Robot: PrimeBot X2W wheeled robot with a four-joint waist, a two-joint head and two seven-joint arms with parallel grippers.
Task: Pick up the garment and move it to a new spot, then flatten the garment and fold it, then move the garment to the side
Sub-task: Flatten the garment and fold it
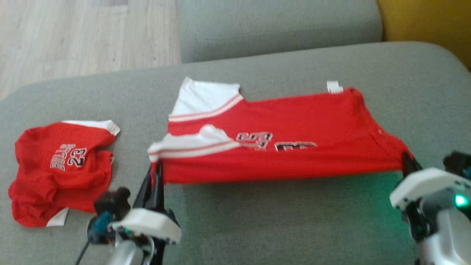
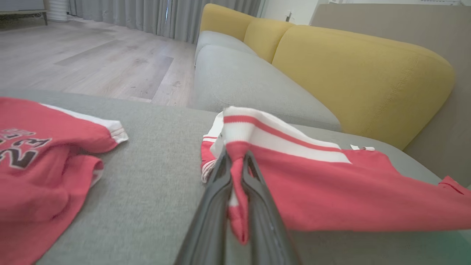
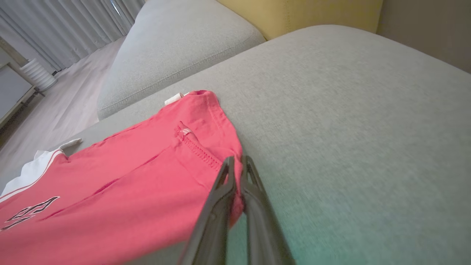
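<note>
The garment (image 1: 279, 143) is a red jersey with white striped trim and a number print, stretched across the grey cushion (image 1: 287, 224) with its near edge lifted. My left gripper (image 1: 157, 167) is shut on its left corner by the white trim, and the left wrist view shows red cloth (image 2: 331, 191) pinched between the dark fingers (image 2: 217, 184). My right gripper (image 1: 406, 160) is shut on the garment's right corner; the right wrist view shows the red fabric (image 3: 140, 184) clamped between the fingers (image 3: 254, 191).
A second red piece with "23" printed on it (image 1: 59, 169) lies crumpled at the left of the cushion, also seen in the left wrist view (image 2: 40, 162). A further grey seat (image 1: 276, 25) and yellow backrest (image 2: 353, 73) lie beyond. Wooden floor (image 1: 73, 33) is at the far left.
</note>
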